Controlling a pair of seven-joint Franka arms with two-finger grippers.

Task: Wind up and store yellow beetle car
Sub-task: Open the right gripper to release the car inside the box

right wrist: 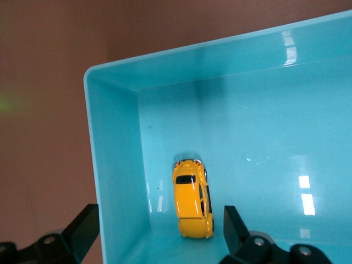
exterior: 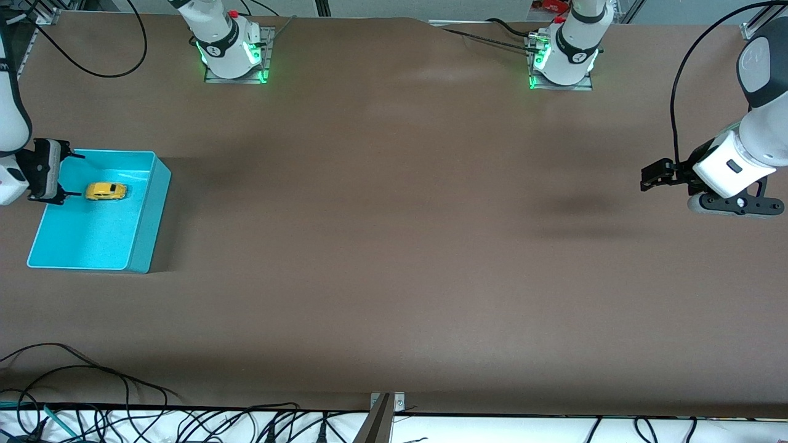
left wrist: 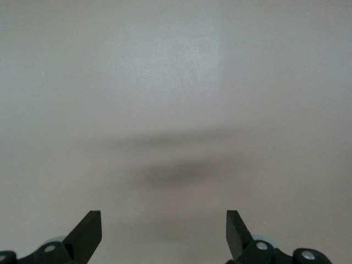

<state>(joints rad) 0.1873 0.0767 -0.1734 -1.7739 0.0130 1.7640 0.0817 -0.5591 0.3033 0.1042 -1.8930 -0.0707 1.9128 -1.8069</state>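
The yellow beetle car (exterior: 106,191) lies on its wheels on the floor of the turquoise bin (exterior: 141,246), at the right arm's end of the table. In the right wrist view the car (right wrist: 193,204) sits close to the bin's wall (right wrist: 115,165). My right gripper (exterior: 78,175) is open and empty, over the bin's end wall and well above the car. Its fingers (right wrist: 231,220) do not touch the car, and the gripper (right wrist: 161,218) is well above the wall. My left gripper (exterior: 646,176) is open and empty over bare table at the left arm's end, where that arm waits; it also shows in the left wrist view (left wrist: 164,218).
The brown table (exterior: 394,246) spans the view. Both arm bases (exterior: 231,49) stand along its edge farthest from the front camera. Loose cables (exterior: 74,381) and a metal bracket (exterior: 386,403) lie along the edge nearest the camera.
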